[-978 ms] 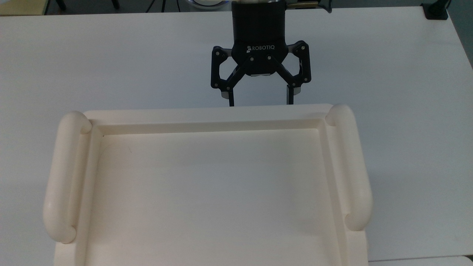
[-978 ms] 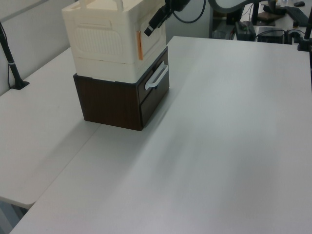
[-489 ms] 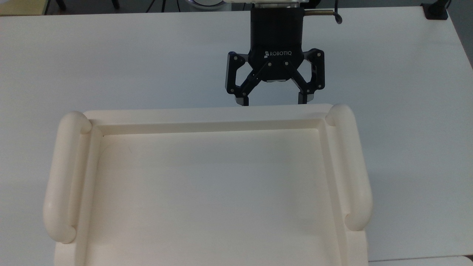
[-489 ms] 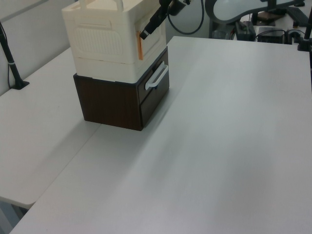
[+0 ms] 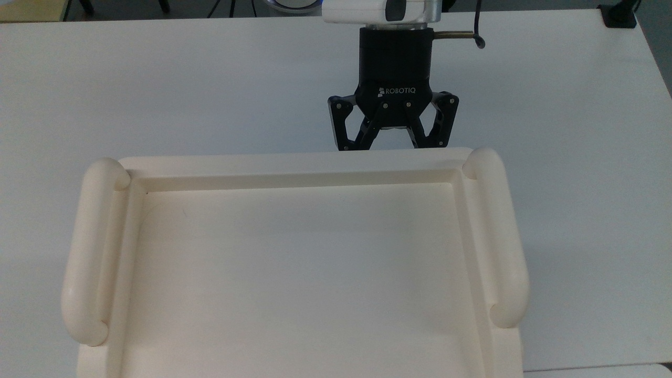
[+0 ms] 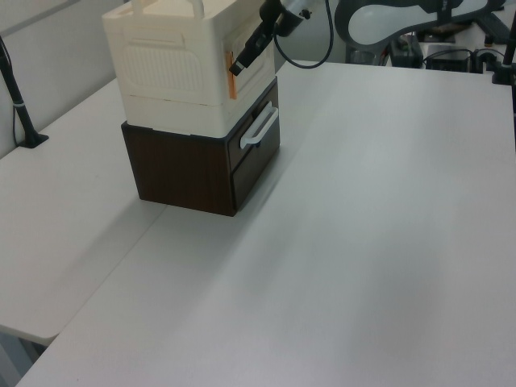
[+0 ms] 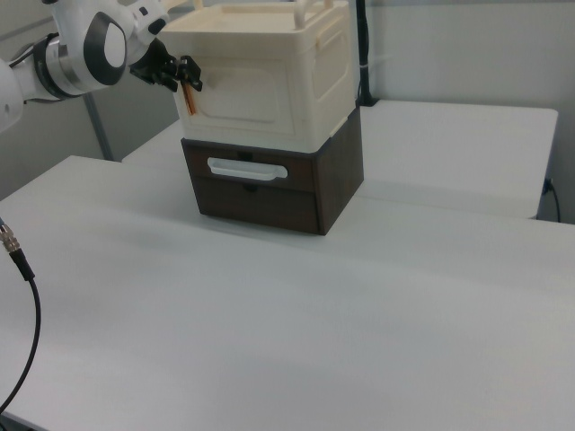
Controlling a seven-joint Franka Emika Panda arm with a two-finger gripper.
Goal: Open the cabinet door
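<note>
A: Status?

B: The cabinet door looks flush on the cabinet front, so not yet opened. The cabinet sits on a dark brown drawer unit on the desk.

A: Gripper?

B: The gripper is at the door's edge, by the orange strip on the left view's right corner. Its fingers are closing but still well apart, and their tips drop behind the cabinet's top rim in the top view. They're not pinching the strip yet.

A: What's left?

B: My read: all of it, the swing-out.

A: Room?

B: Plenty. The desk in front of the door is bare, nothing in the swing path. White drawer handle is below the door, apart. The arm is crowding that corner, so it needs to back off with the door.
</note>
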